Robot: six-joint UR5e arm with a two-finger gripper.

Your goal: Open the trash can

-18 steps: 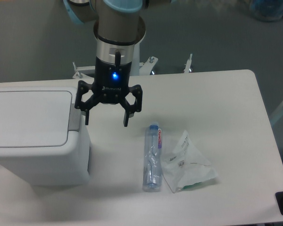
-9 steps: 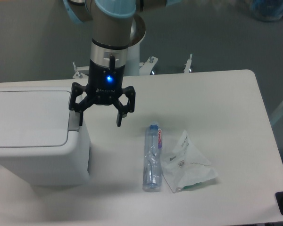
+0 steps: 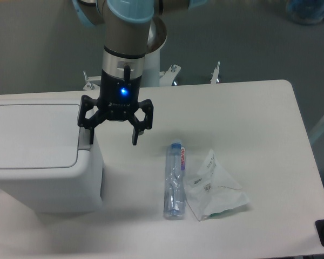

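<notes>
The trash can (image 3: 40, 178) is a large boxy white bin at the table's left, with its flat white lid (image 3: 32, 135) down. Its small grey push tab (image 3: 84, 141) sits on the lid's right edge. My gripper (image 3: 113, 141) hangs open at the bin's right side. Its left finger (image 3: 92, 135) is over the grey tab; I cannot tell if it touches. The right finger is over bare table. The gripper holds nothing.
A clear plastic bottle (image 3: 174, 179) lies lengthwise right of the bin. A clear plastic bag (image 3: 215, 186) lies just right of the bottle. The white table (image 3: 243, 118) ends at the right and front edges.
The gripper has moved left toward the bin, bringing its left finger over the grey tab. It stays open. The lid has not moved.
</notes>
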